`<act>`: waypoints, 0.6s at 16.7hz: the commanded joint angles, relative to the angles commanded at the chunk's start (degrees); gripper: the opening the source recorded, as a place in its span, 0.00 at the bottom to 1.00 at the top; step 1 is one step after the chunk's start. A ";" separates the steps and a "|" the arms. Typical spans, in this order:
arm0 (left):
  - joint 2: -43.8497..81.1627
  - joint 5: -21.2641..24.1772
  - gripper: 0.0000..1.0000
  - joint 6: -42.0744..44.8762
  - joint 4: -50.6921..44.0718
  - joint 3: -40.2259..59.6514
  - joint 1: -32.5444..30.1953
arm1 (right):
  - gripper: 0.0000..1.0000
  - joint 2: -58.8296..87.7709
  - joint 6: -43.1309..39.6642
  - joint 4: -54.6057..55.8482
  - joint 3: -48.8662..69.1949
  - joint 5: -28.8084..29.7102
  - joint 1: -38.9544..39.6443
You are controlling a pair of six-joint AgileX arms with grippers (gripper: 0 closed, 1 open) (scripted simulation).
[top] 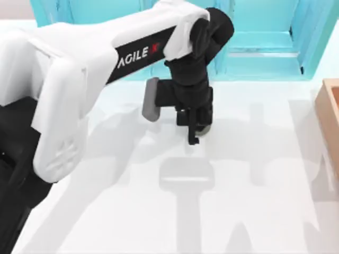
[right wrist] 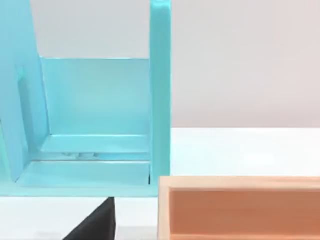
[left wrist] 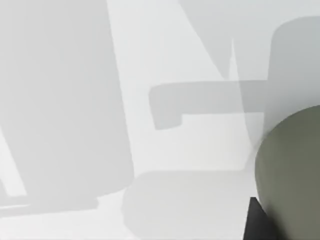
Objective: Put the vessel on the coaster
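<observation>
1. Top view: my left arm reaches from the left edge to the upper centre of the frame. The left gripper [top: 194, 132] points down at the white table [top: 254, 211], just above centre. Something dark sits between its fingers, probably the vessel, but the arm covers it. I judge the gripper to be clamped on it for carrying. No coaster can be made out. A turquoise rack [top: 265, 47] runs along the top edge, and a wooden box [top: 329, 119] sits at the right edge.

2. Left wrist view: the vessel [left wrist: 292, 170], olive-grey and rounded, bulges in at the lower right, close under the camera, as it would if held in that gripper. Below it lie bare table and shadows.

3. Right wrist view: the rack fills the left half and the box the lower right. This suggests my right arm is parked low, facing them.
</observation>
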 joint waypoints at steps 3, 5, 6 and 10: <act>-2.78 -1.09 0.00 15.86 -1.45 -3.38 9.46 | 1.00 0.00 0.00 0.00 0.00 0.00 0.00; -5.28 -2.11 0.00 28.82 -2.55 -6.66 16.40 | 1.00 0.00 0.00 0.00 0.00 0.00 0.00; -6.68 -2.73 0.00 35.96 -3.16 -8.58 19.92 | 1.00 0.00 0.00 0.00 0.00 0.00 0.00; -13.08 -5.78 0.00 66.96 -5.74 -17.44 33.79 | 1.00 0.00 0.00 0.00 0.00 0.00 0.00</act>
